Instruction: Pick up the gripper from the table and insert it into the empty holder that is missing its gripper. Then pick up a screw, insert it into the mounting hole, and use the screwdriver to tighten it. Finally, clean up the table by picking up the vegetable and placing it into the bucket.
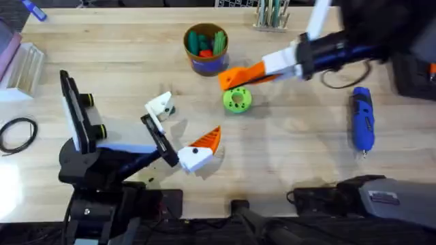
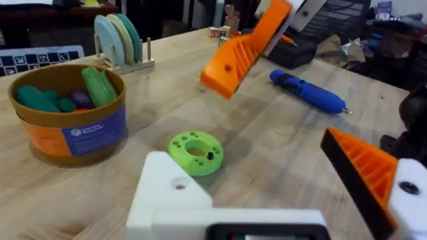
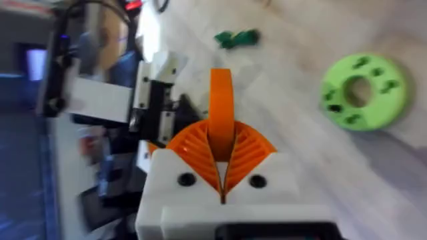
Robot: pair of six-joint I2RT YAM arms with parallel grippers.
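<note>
Pinched between the right gripper's (image 3: 220, 175) closed pads, the loose orange gripper (image 3: 221, 113) hangs over mid-table near the green disc (image 1: 237, 100). Nearer the front edge, the left gripper (image 1: 178, 129) waits spread, its bare white holder (image 2: 175, 195) facing up. Insertion is under way, I judge; next the wedge must be lined up with that holder.

Robotics lab; benchtop arms (image 1: 102, 153)

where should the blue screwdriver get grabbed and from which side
Take the screwdriver around its thick blue barrel, near the middle, coming from straight above with the fingers closing across its width. It lies flat on the table, its thin metal tip toward the arms' bases, with bare wood along both long sides.
</note>
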